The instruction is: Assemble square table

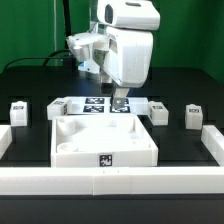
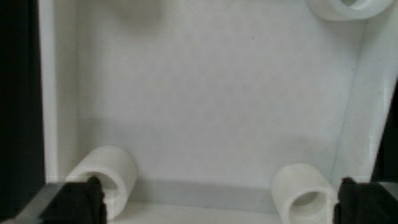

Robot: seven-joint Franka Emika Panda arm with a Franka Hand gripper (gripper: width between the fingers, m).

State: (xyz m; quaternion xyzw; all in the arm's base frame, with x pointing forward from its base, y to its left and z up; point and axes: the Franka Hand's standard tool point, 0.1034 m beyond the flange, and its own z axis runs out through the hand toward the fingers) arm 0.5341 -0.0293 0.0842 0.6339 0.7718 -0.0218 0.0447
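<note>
Basically, one small white block leg [image 1: 18,110] sits by the table edge on the exterior view's left. The white plastic square tray-like tabletop [image 1: 103,140] lies mid-table near the front edge, with the two-finger gripper [image 1: 120,99] over its far rim, fingers [image 2: 68,202] spread wide and gripping nothing. The tabletop looks light, stiff and slick, so I'd pinch the raised rim wall, not the floor. The exterior view shows a fingertip, but the wrist view is blurred and cropped, and the leg tags are unreadable.

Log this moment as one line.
tool: open | holding: nothing | position: above white plastic square tray-like tabletop
</note>
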